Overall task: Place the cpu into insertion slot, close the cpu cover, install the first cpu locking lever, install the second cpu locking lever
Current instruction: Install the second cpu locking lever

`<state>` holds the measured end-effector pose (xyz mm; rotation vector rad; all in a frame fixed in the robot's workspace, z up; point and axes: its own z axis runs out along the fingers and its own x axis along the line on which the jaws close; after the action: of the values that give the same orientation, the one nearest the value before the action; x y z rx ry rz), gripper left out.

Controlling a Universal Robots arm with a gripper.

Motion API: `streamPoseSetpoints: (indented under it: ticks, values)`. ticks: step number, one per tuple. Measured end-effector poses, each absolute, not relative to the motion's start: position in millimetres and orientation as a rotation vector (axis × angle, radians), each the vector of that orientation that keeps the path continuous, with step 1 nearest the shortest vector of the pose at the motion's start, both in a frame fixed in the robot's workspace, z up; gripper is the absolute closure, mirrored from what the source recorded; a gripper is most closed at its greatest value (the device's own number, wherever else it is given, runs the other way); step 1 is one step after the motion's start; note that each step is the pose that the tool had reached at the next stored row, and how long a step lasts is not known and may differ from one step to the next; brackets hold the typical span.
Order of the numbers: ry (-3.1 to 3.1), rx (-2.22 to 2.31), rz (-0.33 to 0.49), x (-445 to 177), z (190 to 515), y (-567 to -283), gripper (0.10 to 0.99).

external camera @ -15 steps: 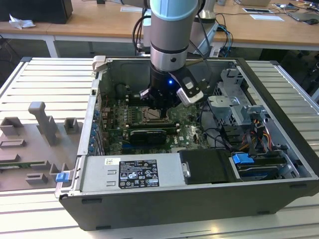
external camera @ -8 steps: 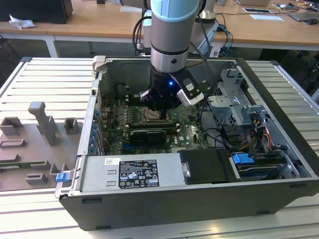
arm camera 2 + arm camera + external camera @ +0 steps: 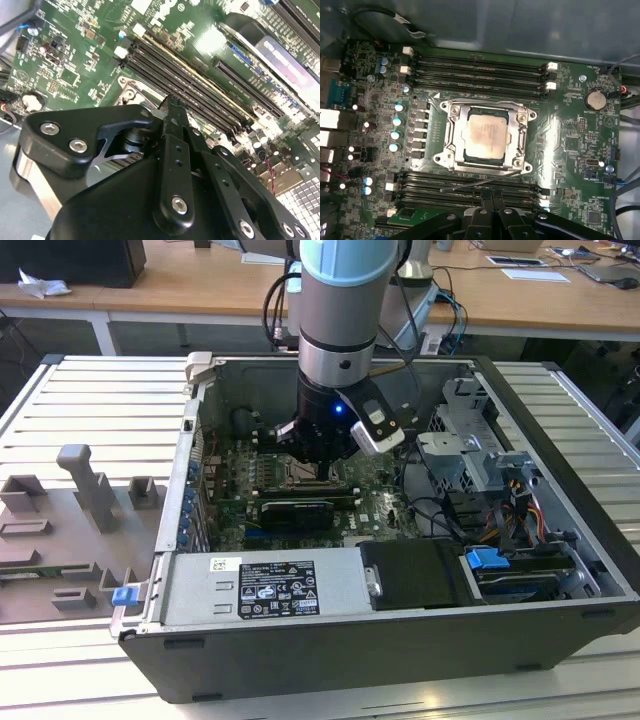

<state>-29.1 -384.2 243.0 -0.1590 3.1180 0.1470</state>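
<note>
Chip [image 3: 486, 136] is seated in the socket [image 3: 522, 165], dull metal top facing up, and the cover [image 3: 451, 137] is down flat around it with the chip showing through the window. So the first two steps look done to me, and you're into the lever part.

In the first wrist view there's a thin wire lever [image 3: 480, 181] on the side of the socket nearest the gripper [image 3: 492, 197]. It isn't tucked in. It lies at a slant across the memory slots [image 3: 470, 192], one end by the cover's corner and the other swung out over the slots. The rod along the opposite edge [image 3: 485, 103] looks like it sits tight against the frame, but I wouldn't swear it's hooked.

Your gripper hangs low inside the computer case [image 3: 560, 540], just beside the socket and right over that loose lever. The fingers are pressed together, tips meeting; the second wrist view shows it best [image 3: 171, 102]. I can't make out anything pinched between them, and I can't tell whether the tips touch the wire.

My read: you're on a locking lever, and it's a push job, not a grab. It calls for a closed tip bearing on the wire, pressing it down and sideways under its hook, without sliding off onto the green board [image 3: 570, 145] or the slots.
</note>
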Motion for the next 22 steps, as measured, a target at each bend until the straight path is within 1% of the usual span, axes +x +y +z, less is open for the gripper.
streamPoseSetpoints:
  ticks: [4,5,22]
  values:
    - [3.112,-0.158,0.211,-33,243,-384,0.980]
    - [3.112,-0.158,0.215,-33,243,-384,0.980]
    - [3.112,-0.158,0.216,-41,243,-384,0.980]
